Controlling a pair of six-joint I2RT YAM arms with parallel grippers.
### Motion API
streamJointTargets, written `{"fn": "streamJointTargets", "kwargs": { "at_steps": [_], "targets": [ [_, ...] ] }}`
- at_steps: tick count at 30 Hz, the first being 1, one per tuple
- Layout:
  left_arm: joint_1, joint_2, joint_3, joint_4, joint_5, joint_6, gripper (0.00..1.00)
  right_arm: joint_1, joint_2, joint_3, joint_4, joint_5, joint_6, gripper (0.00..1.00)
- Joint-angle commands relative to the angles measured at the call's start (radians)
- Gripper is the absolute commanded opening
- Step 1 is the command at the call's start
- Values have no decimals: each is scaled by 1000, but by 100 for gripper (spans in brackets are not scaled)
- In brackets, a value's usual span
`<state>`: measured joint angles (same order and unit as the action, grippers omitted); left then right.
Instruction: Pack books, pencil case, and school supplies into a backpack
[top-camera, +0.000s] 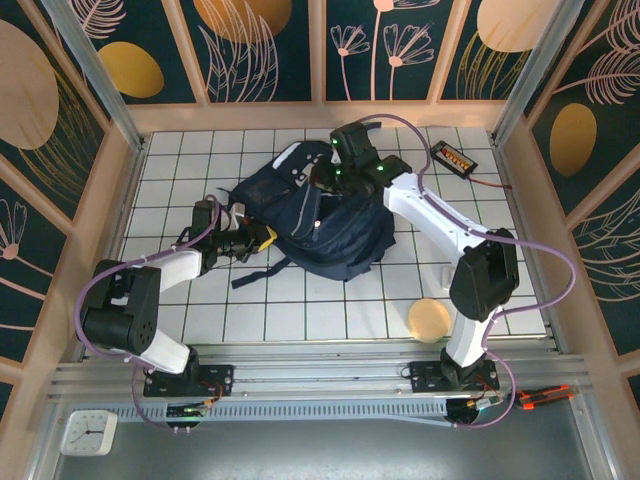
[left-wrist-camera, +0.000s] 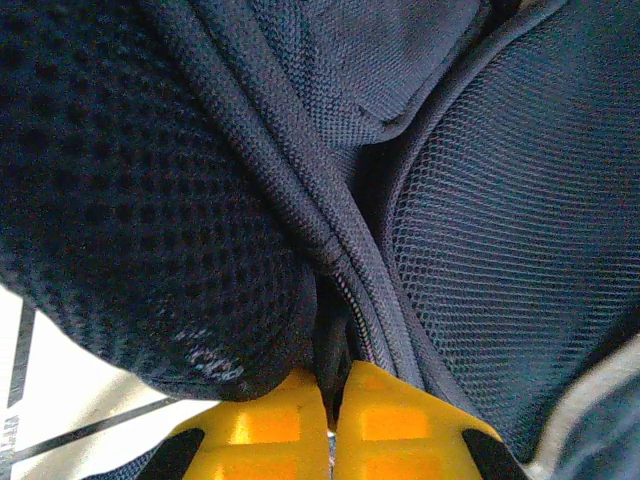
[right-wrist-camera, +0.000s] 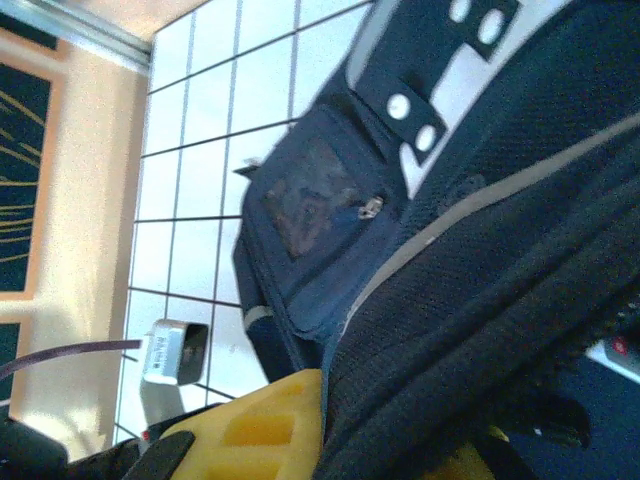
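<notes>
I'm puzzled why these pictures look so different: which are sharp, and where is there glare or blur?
Top external: sharp and evenly lit, the large navy-blue fabric backpack clear. Left wrist: its mesh weave crisp, the white gridded tabletop blown out. Right wrist: tilted, bluish, soft; the tabletop's tiles glare.

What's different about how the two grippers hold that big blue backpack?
The left gripper meets the backpack at its left side; the right gripper reaches over its far end. The left gripper's fingers nearly touch, pinching a thin seam; the right gripper has a thicker fold between its fingers. Both have yellow fingers and are shut on the backpack.
</notes>
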<state>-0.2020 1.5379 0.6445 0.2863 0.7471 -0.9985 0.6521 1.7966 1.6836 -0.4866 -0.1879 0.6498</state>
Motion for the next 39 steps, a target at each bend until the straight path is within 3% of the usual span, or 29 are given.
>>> {"fn": "streamJointTargets", "kwargs": {
  "at_steps": [1,3,5,6,9,11,13,16,18,19,22,25,26,27,30,33,39],
  "targets": [
    [-4,-14,50,46,36,20,0,41,-9,105,149,-168,-79,0],
    [-5,-12,49,55,37,15,0,68,37,202,127,-231,-104,0],
    [-5,-11,49,69,32,5,0,86,101,302,26,-216,-147,0],
    [-5,-9,51,73,31,1,0,88,122,324,-16,-179,-155,0],
    [-5,-17,64,51,21,13,0,37,134,311,-209,97,-45,0],
    [-5,-36,64,28,6,31,0,14,93,261,-127,1,-72,0],
    [-4,-46,68,-12,-11,58,0,101,57,311,1,-57,-173,0],
    [-2,-38,69,-19,-31,64,1,98,134,473,-128,-33,-145,0],
    [-2,-26,72,-4,-32,48,14,21,136,341,-173,-46,-42,0],
    [-2,-26,74,0,-28,43,20,-24,109,226,-129,-97,19,0],
    [-2,-68,78,-48,-63,75,42,-57,2,-7,31,-98,103,0],
    [-2,-125,30,-30,-106,67,60,-66,17,3,-13,-90,56,2],
    [-2,-133,13,-17,-112,55,64,-61,34,40,-64,-76,22,13],
    [-1,-135,1,-6,-110,44,66,-56,47,68,-119,-58,-15,23],
    [-2,-133,-18,21,-107,16,68,-39,8,41,-208,29,-82,41],
    [-2,-126,-19,40,-112,2,69,-21,-106,-112,-209,112,-71,49],
    [-1,-86,15,39,-106,6,69,139,-217,-307,-175,254,1,50]
  ]
}}
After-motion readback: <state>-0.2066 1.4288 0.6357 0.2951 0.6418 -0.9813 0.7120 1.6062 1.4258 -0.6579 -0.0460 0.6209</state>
